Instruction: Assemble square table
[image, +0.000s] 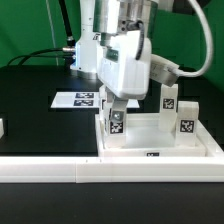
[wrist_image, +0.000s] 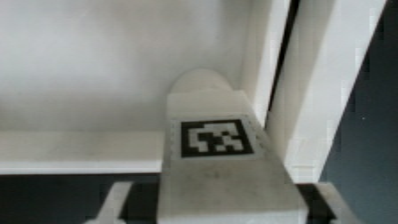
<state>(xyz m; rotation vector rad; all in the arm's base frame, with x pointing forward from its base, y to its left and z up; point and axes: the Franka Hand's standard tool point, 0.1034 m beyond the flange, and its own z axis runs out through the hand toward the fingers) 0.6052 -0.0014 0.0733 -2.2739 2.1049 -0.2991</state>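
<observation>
Nearest the exterior camera: long white border wall (image: 60, 168), running across the foreground at 6 o'clock of everything else. Just behind it lies the square tabletop slab (image: 150, 137), rim up, at 4 o'clock from picture centre.

Gripper (image: 116, 104): jaws narrow and clamped on the upper end of a white tagged leg (image: 117, 123). Wrist view confirms this: the leg (wrist_image: 217, 140) sits between the two fingers (wrist_image: 128, 203), tag facing the lens.

Key relation: the held leg's long axis is roughly upright. Its lower end hangs directly at 6 o'clock from the gripper, over the slab's near corner on the exterior view's left. In the wrist view the leg tip sits close against the slab's raised rim (wrist_image: 270, 70). Cannot tell whether the tip is already in the corner socket or just above it.

Three other legs stand upright on the slab: one (image: 168, 98) at 2 o'clock from the held leg, another at 3 o'clock, the third behind it.

Marker board (image: 80, 98) lies flat on the table at 10 o'clock from the held leg, apart from the slab.

Judgement: the next move is opening the jaws to let go of the leg.
</observation>
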